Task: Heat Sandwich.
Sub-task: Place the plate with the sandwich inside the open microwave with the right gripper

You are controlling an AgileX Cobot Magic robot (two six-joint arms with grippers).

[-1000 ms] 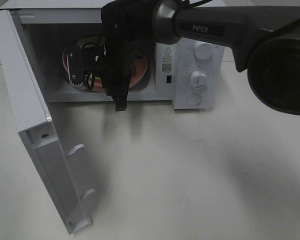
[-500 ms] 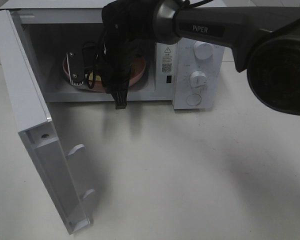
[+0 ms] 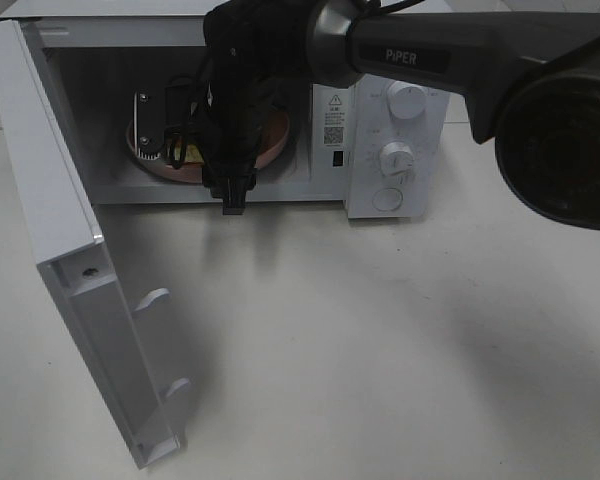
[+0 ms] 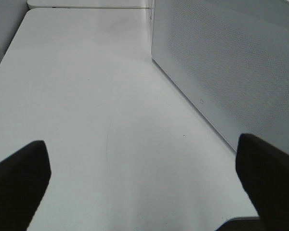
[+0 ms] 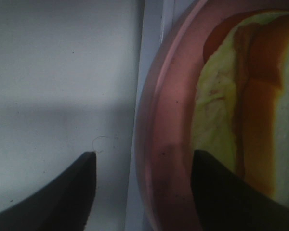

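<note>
The sandwich [image 5: 245,106], white bread with a brown crust and pale yellow filling, lies on the round pink plate [image 5: 156,125]. The plate [image 3: 278,138] sits inside the open microwave [image 3: 325,205]. My right gripper [image 5: 144,187] is open, and its two dark fingers straddle the plate's rim. In the exterior high view the right arm reaches into the cavity and hides most of the plate, with the right gripper [image 3: 158,145] at the plate's front edge. My left gripper [image 4: 144,187] is open above the bare table, holding nothing.
The microwave door [image 3: 70,250] swings out to the front left, and its perforated outer face [image 4: 231,62] stands beside the left gripper. The control panel with knobs [image 3: 398,155] is on the microwave's right. The white table [image 3: 380,350] lies in front.
The right gripper's jaws are open astride the plate's rim, and the plate rests about where it was in the cavity. The left gripper has not moved.
</note>
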